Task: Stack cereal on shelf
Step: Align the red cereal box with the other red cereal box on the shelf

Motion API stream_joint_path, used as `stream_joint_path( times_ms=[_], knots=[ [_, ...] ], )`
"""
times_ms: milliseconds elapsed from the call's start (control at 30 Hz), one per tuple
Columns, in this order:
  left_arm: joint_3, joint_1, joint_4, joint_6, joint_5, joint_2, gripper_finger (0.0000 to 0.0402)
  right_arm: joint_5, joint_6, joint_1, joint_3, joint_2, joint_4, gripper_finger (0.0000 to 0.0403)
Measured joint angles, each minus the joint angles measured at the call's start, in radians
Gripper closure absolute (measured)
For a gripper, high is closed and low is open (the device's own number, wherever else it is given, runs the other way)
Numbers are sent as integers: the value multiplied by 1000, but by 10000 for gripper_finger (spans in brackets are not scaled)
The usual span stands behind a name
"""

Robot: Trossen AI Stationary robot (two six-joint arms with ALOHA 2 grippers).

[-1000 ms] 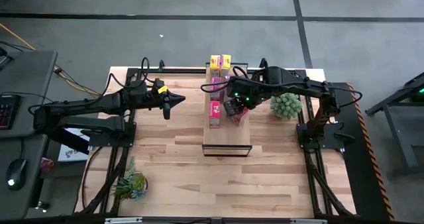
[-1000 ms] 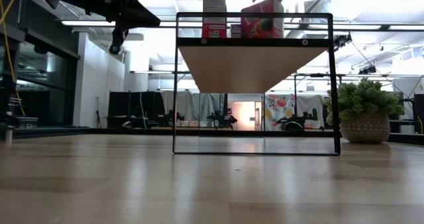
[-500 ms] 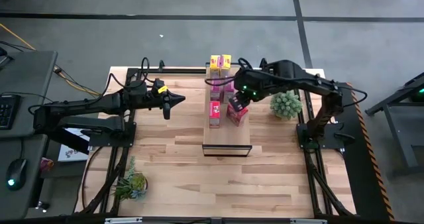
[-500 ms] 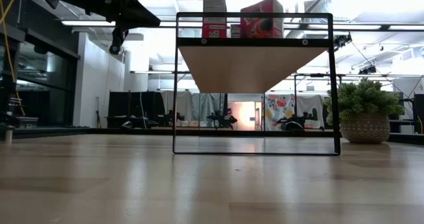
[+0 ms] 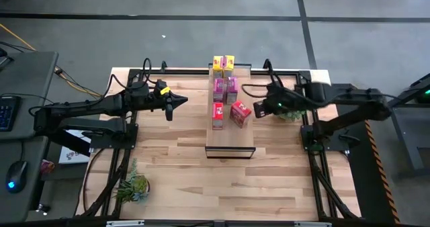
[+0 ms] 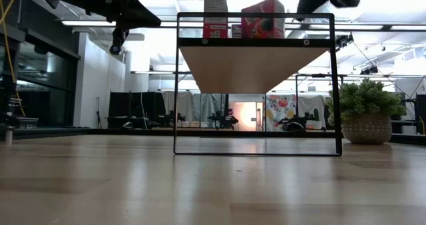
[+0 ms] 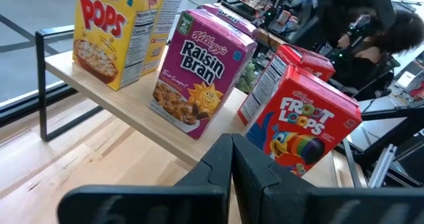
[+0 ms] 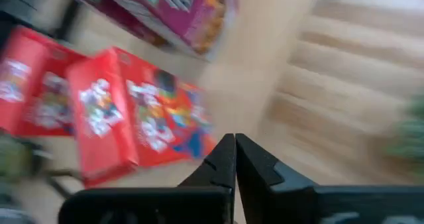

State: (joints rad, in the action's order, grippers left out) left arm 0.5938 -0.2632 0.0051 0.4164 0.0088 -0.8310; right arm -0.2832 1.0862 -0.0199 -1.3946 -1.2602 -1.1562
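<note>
The shelf (image 5: pixel 230 134) stands mid-table with the cereal boxes resting on their bases on its plank top. Two yellow boxes (image 5: pixel 224 63) stand at the far end, two pink ones (image 5: pixel 225 90) in front of them, then a red box (image 5: pixel 218 115) and a second red box (image 5: pixel 240 111) turned askew. My right gripper (image 5: pixel 257 110) hovers shut just off the shelf's right edge, beside the skewed red box (image 8: pixel 142 128), touching nothing. My left gripper (image 5: pixel 183 99) hangs shut to the left of the shelf, pointing at the boxes (image 7: pixel 199 71).
A round potted plant (image 5: pixel 290 107) sits on the table under my right arm, close to the shelf's right side. Another plant (image 5: pixel 133 187) lies near the table's front left corner. Bare tabletop stretches in front of the shelf (image 6: pixel 256 85).
My right gripper has pulled back from above the skewed red box toward the table's right edge and now sits beside the shelf; its fingers have come together. The red box stays standing on the shelf.
</note>
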Motion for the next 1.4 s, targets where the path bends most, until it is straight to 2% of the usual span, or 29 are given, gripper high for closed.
stream_joint_path(
  times_ms=[100, 200, 333, 567, 933, 1267, 1400],
  knots=[
    [0, 0, 0, 0, -20, 0, 401, -13, 74, 7, 223, 102, 299, 398],
    [0, 0, 0, 0, -31, 0, 401, -27, 111, 7, 393, 137, 567, 402],
    [0, 0, 0, 0, -32, 0, 402, -22, 175, 13, 520, 135, 763, 402],
    [0, 0, 0, 0, -32, 0, 402, -35, 250, 79, 559, 134, 802, 402],
    [0, 0, 1, 0, -74, 0, 402, -140, 369, 186, 559, 134, 807, 403],
    [0, 0, 0, -7, -77, 0, 401, -157, 380, 207, 559, 43, 950, 403],
    [0, 0, 0, -7, -77, 0, 401, -159, 378, 206, 559, 36, 955, 403]
  ],
)
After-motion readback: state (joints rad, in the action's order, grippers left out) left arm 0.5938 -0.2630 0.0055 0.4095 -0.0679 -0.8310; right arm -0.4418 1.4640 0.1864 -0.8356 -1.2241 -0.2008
